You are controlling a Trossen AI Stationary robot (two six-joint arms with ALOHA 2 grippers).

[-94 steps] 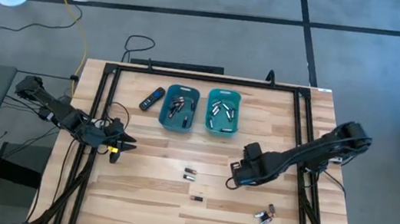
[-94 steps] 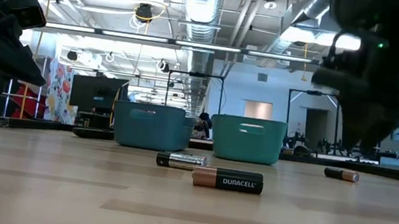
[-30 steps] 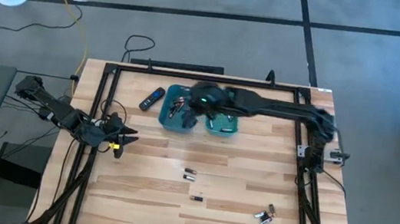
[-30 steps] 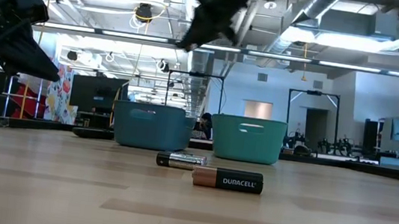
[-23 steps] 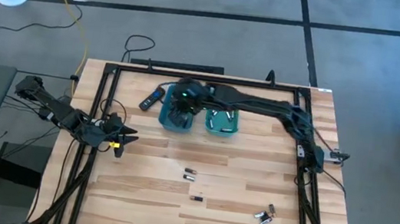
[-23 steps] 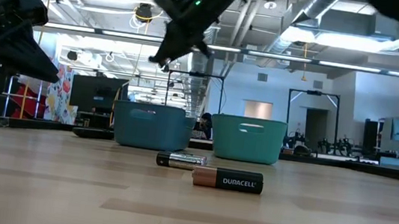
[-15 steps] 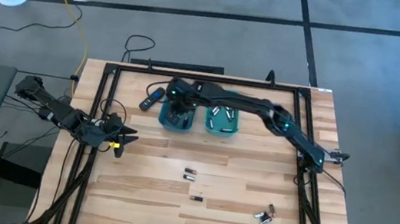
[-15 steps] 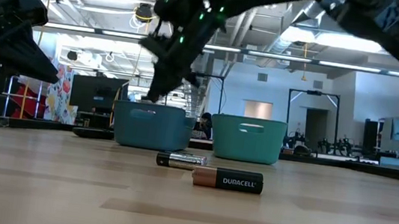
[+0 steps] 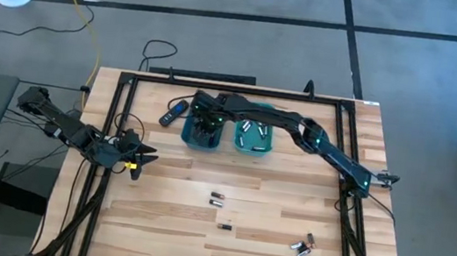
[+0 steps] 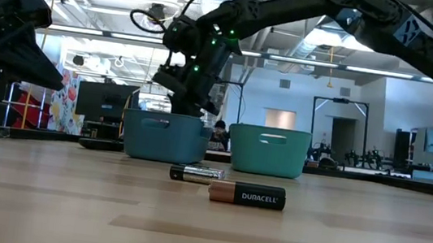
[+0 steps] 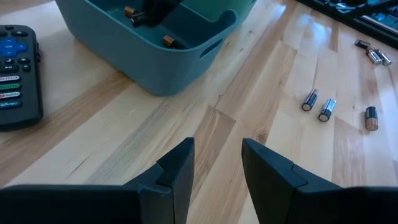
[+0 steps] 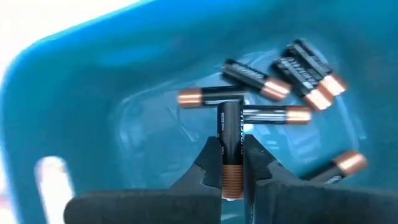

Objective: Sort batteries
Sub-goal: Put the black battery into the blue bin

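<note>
- Batteries: the one I have in hand, a dark copper-ended battery (image 12: 229,146), sits pinched between my right gripper (image 12: 231,163) fingers, its copper end down at the fingertips and its dark body reaching out past them.
- That gripper hangs over the left teal bin (image 9: 190,134), toward the table's 12 o'clock edge, and the battery points down into the bin above the dark copper-tipped cells (image 12: 283,84) lying on its floor.
- The right teal bin (image 9: 266,148), just beside it at 3 o'clock, holds silvery cells (image 9: 250,130).
- Loose batteries remain on the wood: a pair (image 9: 216,199) near the table's middle, a single one (image 9: 224,226) toward 6 o'clock from them, and a small cluster (image 9: 303,245) out at about 4 o'clock.
- My left gripper (image 11: 216,163) waits near the 9 o'clock edge, fingers parted with nothing between them, above bare wood.
- A black remote (image 9: 173,112) lies at 9 o'clock from the left bin.
</note>
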